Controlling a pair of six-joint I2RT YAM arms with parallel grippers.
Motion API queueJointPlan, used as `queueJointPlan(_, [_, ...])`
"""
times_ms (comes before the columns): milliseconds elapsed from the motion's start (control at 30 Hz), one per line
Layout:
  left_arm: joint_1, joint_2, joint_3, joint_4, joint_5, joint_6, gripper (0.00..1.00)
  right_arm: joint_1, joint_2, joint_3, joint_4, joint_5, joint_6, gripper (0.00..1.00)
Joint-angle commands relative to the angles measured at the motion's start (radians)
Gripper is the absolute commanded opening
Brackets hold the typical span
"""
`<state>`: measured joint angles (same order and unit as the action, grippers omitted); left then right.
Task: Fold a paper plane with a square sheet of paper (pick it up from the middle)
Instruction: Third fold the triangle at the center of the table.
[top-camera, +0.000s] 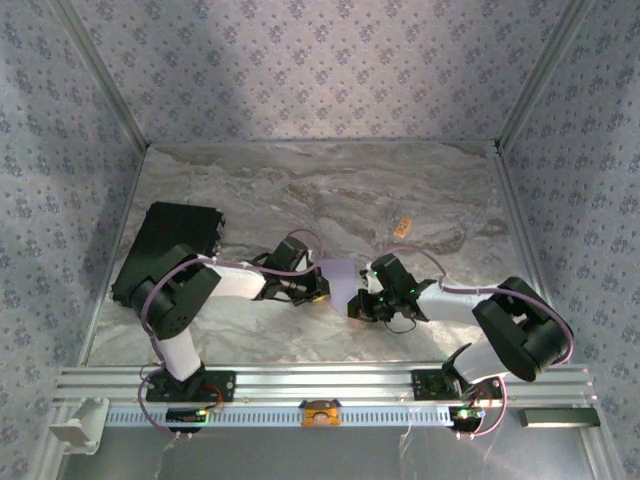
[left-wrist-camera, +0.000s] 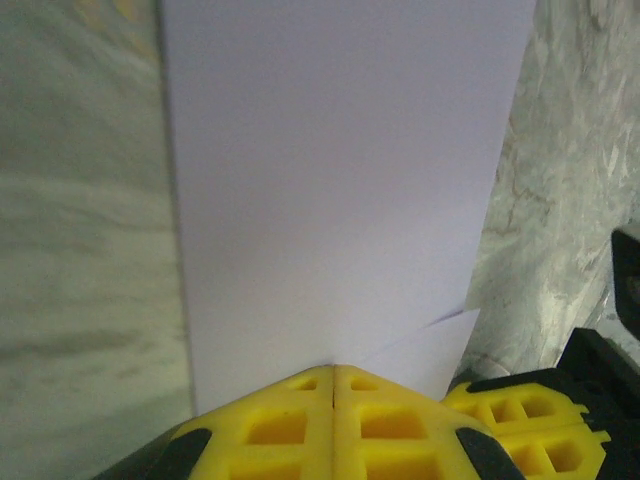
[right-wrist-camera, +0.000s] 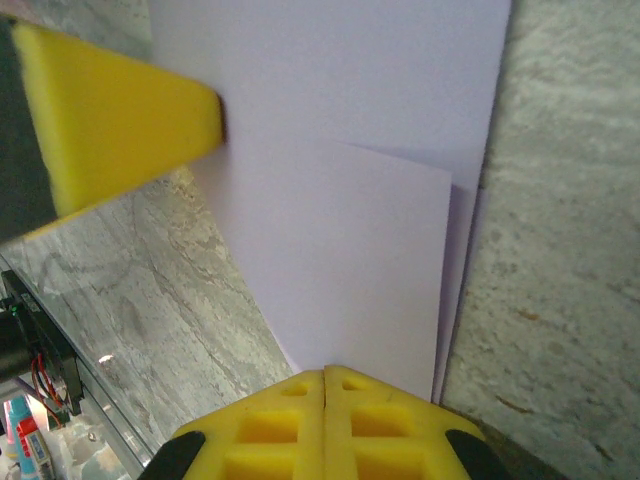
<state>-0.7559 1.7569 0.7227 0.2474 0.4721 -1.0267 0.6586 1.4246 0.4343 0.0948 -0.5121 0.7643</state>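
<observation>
The square sheet of paper (top-camera: 340, 278), pale lavender, lies between both grippers on the marble table, near its middle. It is folded, with overlapping layers and a flap (left-wrist-camera: 425, 350) near its lower edge. My left gripper (top-camera: 322, 290) is shut and empty against the sheet (left-wrist-camera: 340, 180), its yellow fingers (left-wrist-camera: 280, 425) pressed together. From the opposite side my right gripper (top-camera: 358, 303) is shut on the sheet (right-wrist-camera: 370, 230). The left gripper's yellow finger (right-wrist-camera: 110, 120) appears at the upper left of the right wrist view. A paper plane is out of view.
A black rectangular pad (top-camera: 170, 245) lies at the back left, beside the left arm's elbow. A small tan block (top-camera: 403, 228) sits behind the right arm. Patterned walls enclose the table (top-camera: 300, 190) on three sides. An aluminium rail (top-camera: 320, 385) runs along the near edge.
</observation>
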Motion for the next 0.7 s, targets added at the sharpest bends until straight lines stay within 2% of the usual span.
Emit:
queueJointPlan(0, [0.042,0.030,-0.018,-0.017,-0.045,0.064,0.01,-0.009,0.010,-0.044,-0.107,0.060,-0.003,0.00])
queueJointPlan(200, [0.074,0.023,-0.020,-0.038,-0.038,0.079,0.00,-0.014,-0.001,-0.046,-0.111,0.060,-0.005,0.00])
queueJointPlan(467, [0.075,-0.105,0.017,-0.120,-0.065,0.070,0.01,-0.023,-0.014,-0.044,-0.114,0.052,-0.013,0.00])
queueJointPlan(667, [0.027,-0.145,0.053,-0.137,-0.062,0.061,0.03,-0.030,-0.014,-0.034,-0.121,0.048,-0.024,0.00])
